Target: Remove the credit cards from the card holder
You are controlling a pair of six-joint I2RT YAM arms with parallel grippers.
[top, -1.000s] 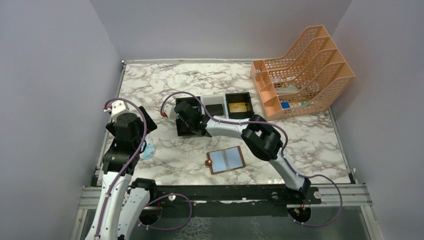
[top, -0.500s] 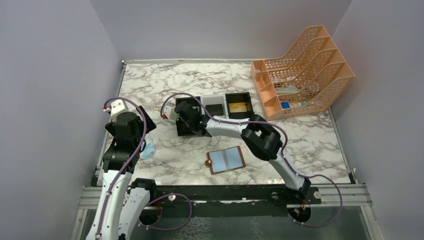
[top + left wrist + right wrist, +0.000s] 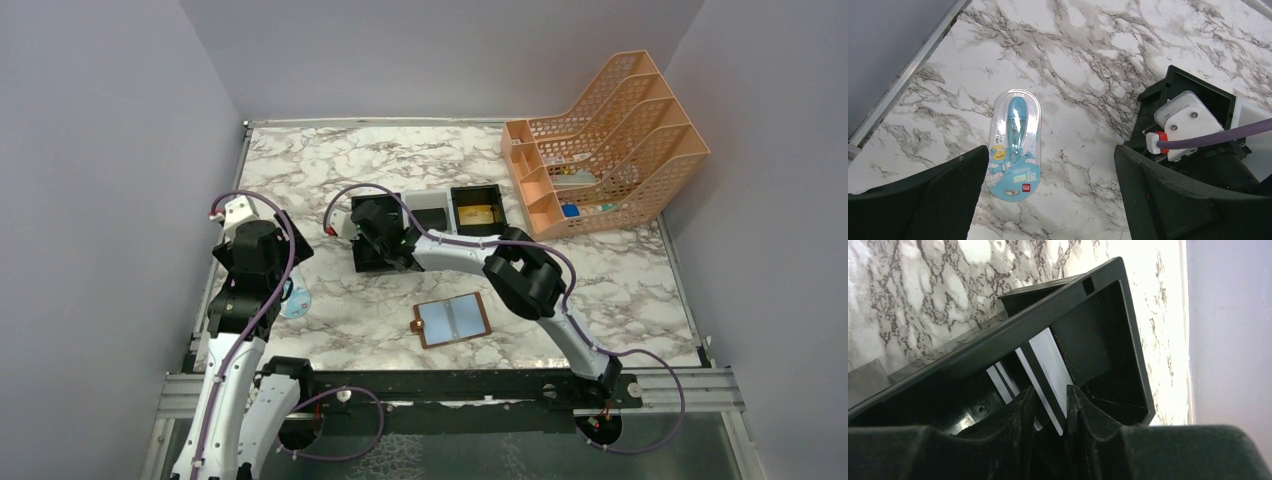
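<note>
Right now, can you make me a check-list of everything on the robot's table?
Surface: marble table, no spills seen.
Job's things: card holder lies open and flat; gold card in the right compartment of the tray; striped white card in the left compartment.
Clutter: blue packet by the left arm; orange file rack far right; dark item in the tray's middle compartment, too small to name.
Grippers: left gripper open, over the table beside the packet; right gripper inside the tray, fingers either side of the striped card, grip unclear.
Cables: purple cables along both arms, no snags seen.
Surroundings: grey walls; nothing else seen.
</note>
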